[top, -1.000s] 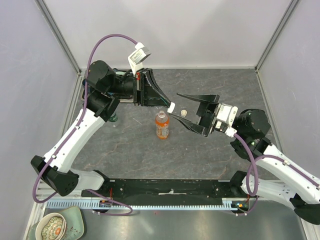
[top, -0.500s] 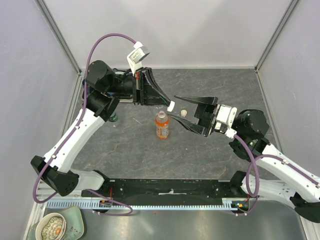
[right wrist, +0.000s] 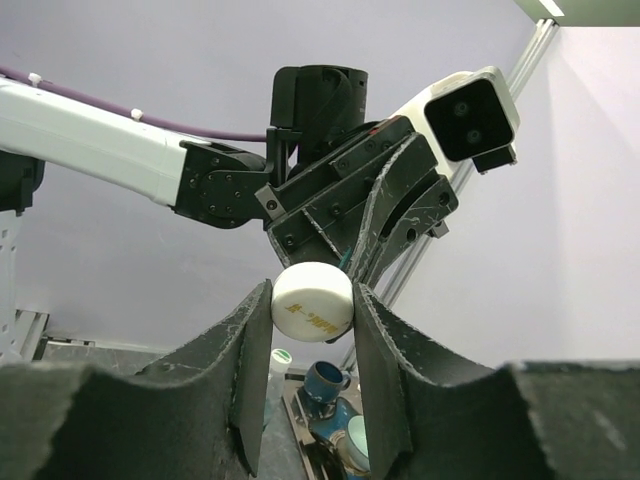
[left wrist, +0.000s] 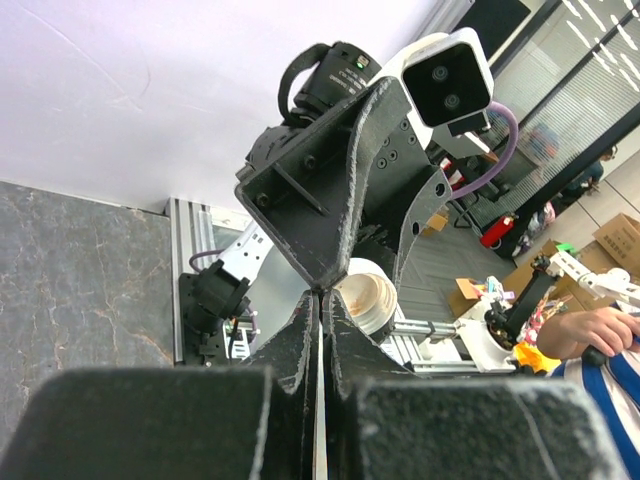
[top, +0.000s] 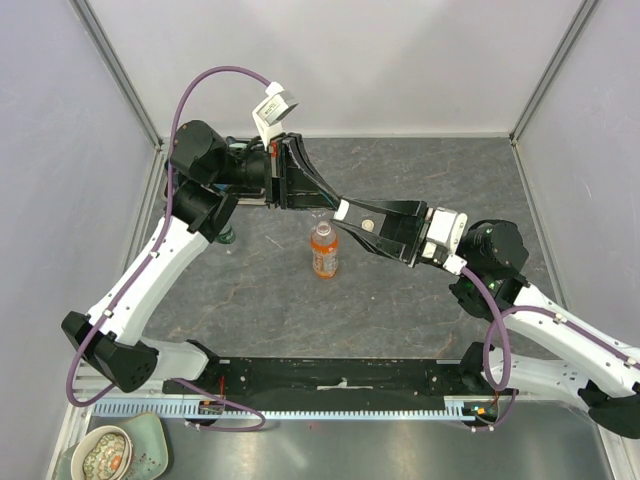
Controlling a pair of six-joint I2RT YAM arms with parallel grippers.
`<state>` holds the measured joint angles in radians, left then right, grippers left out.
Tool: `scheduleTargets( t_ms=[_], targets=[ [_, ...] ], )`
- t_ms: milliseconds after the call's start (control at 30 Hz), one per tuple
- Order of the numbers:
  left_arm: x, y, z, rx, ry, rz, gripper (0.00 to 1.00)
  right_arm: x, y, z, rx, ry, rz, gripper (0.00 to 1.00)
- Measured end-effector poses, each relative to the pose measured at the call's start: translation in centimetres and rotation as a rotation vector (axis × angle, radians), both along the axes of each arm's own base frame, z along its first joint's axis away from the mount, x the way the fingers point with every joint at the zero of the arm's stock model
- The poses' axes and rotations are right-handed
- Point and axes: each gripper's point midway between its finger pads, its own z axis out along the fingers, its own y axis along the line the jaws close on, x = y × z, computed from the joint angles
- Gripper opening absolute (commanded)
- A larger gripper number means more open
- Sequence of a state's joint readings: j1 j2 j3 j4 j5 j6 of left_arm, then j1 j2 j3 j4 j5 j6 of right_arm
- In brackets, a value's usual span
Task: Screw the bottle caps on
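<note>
Pinched cap (right wrist: 312, 300) by its sides in right gripper (right wrist: 312, 296), up off the table (top: 430, 170). Pressed left gripper (left wrist: 318, 297) flat together with the cap's thin rim between the fingers. Left orange bottle (top: 323, 252) upright on the table, near the meeting grippers in the top view.

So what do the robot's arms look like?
The left arm and right arm have white shells and chunky black joints. A purple cable loops along each. The left gripper and right gripper are black with two long pointed fingers, and a white camera box sits by each wrist.
</note>
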<state>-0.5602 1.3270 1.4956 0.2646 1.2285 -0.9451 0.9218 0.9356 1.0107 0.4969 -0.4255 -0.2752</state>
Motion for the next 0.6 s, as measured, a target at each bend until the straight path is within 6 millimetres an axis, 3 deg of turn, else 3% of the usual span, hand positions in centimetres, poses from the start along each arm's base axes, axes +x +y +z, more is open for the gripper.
scheduleTargets(
  t_ms=[100, 200, 267, 300, 367, 433, 600],
  targets=[
    [0.2, 0.0, 0.0, -0.002, 0.001, 0.007, 0.02, 0.2, 0.0, -0.1, 0.008, 0.008, -0.009, 0.35],
    [0.3, 0.0, 0.1, -0.005, 0.003, 0.016, 0.25, 0.3, -0.1, 0.0, 0.015, 0.015, -0.017, 0.33],
    [0.6, 0.0, 0.1, -0.005, 0.007, 0.029, 0.63, 0.5, -0.1, -0.1, 0.02, 0.024, -0.026, 0.33],
    [0.9, 0.1, 0.0, -0.005, 0.004, 0.04, 0.74, 0.6, -0.2, -0.1, 0.021, 0.028, -0.03, 0.33],
    [1.6, 0.3, 0.0, 0.003, 0.013, 0.072, 0.82, 0.8, -0.3, -0.2, 0.019, 0.04, -0.039, 0.32],
    [2.9, 0.8, -0.2, 0.014, 0.023, 0.122, 0.99, 0.8, -0.6, -0.4, 0.014, 0.055, -0.047, 0.32],
    [6.1, 2.5, -1.9, 0.046, -0.02, 0.278, 0.99, 0.7, -1.5, -0.6, -0.004, 0.09, -0.07, 0.32]
  ],
)
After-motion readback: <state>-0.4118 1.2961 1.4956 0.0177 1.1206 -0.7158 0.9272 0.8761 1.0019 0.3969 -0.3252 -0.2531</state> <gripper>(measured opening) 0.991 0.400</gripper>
